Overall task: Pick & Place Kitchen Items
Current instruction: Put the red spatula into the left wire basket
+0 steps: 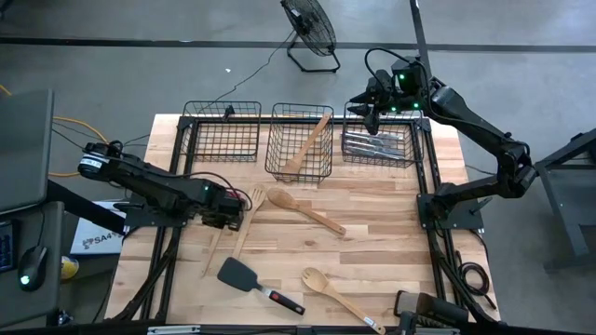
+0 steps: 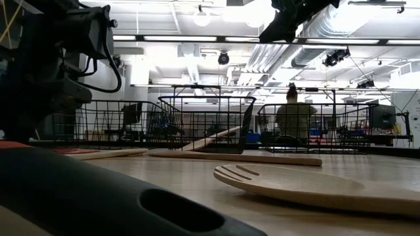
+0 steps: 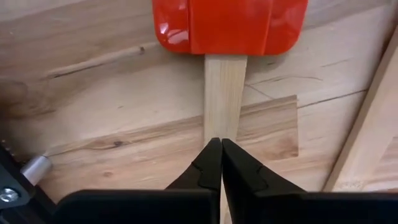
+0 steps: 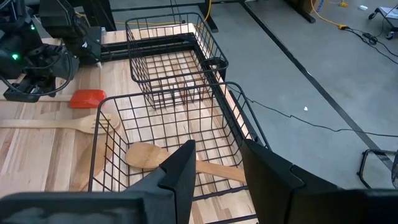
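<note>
While the left gripper [image 3: 221, 163] sits low on the left part of the table [image 1: 391, 237], its two fingers are nearly closed just above the wooden handle of the red spatula [image 3: 229, 28], just behind the red head. The spatula lies flat on the wood, and a wooden fork [image 1: 250, 207] lies just beside it on the right.

The right gripper [image 4: 214, 171] hangs above the far baskets, over the left side of the right basket [image 1: 379, 140]. Its fingers are spread apart and hold nothing.

One wooden spoon [image 1: 307, 147] leans in the middle basket, silver cutlery [image 1: 375, 146] lies in the right basket, and the left basket [image 1: 222, 131] stands at the far left. On the open table there are a long spoon [image 1: 304, 211] in the middle, a black turner [image 1: 244, 276] near the front edge, and another spoon [image 1: 340, 298] right of it. Between the long spoon and the right edge the wood is free.
</note>
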Controlling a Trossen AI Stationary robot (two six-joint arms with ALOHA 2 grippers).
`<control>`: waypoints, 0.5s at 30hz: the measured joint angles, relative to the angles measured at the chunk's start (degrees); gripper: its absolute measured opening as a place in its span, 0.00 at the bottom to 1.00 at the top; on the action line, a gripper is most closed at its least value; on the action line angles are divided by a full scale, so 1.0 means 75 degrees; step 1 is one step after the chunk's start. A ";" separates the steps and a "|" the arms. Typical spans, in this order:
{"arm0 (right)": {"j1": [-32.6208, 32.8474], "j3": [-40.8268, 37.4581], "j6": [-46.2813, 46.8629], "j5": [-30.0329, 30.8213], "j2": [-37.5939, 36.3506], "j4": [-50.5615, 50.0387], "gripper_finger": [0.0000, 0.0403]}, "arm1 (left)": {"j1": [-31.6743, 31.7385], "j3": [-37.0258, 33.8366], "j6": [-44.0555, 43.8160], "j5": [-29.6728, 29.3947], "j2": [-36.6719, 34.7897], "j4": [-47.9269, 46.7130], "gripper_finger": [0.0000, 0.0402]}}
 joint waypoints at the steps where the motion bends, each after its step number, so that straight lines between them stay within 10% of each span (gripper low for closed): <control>1: 0.0000 0.0000 0.0000 -0.0001 0.0000 0.0000 0.31 | 0.0000 0.0000 -0.0003 0.0036 0.0000 -0.0005 0.02; 9: -0.0001 0.0000 -0.0006 -0.0002 0.0000 0.0000 0.31 | 0.0003 0.0336 0.0241 -0.0155 0.0000 -0.0076 0.06; 15: 0.0001 0.0000 -0.0040 -0.0005 0.0000 0.0000 0.31 | 0.0003 0.0483 0.0230 -0.0549 0.0003 -0.0127 0.28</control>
